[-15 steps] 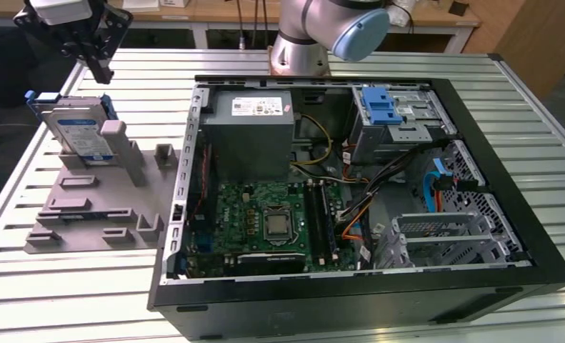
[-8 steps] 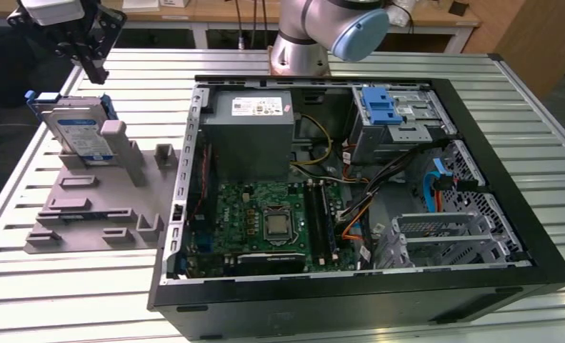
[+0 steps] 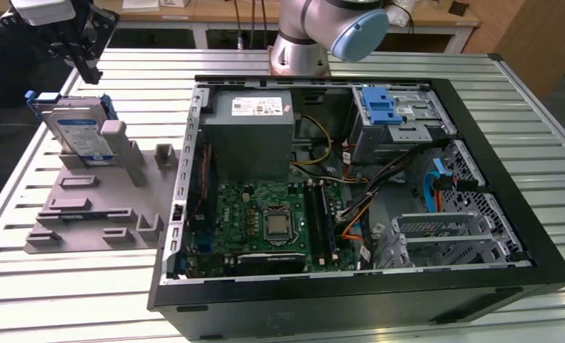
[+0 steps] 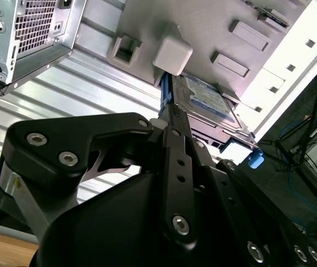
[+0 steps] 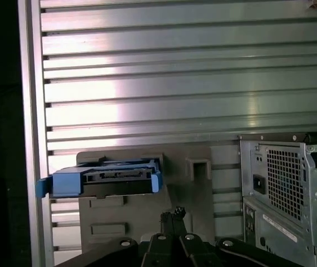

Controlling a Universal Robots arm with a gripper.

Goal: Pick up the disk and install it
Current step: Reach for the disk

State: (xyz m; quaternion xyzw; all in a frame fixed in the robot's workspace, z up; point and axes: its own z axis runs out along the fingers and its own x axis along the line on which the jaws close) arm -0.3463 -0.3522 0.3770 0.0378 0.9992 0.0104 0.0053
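Disk [image 3: 80, 132] upright in grey holder [image 3: 91, 207], hand [image 3: 91, 71] near

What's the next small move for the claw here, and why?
Probably lower the claw toward the top edge of the disk. In the exterior view the claw hangs above the disk, apart from it, and the disk stands upright in the grey holder beside the computer case, not yet picked up.

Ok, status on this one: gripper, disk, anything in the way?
Gripper hovering over the disk, no contact seen. Disk upright in the grey fixture, beside the open computer case. Nothing between gripper and disk.
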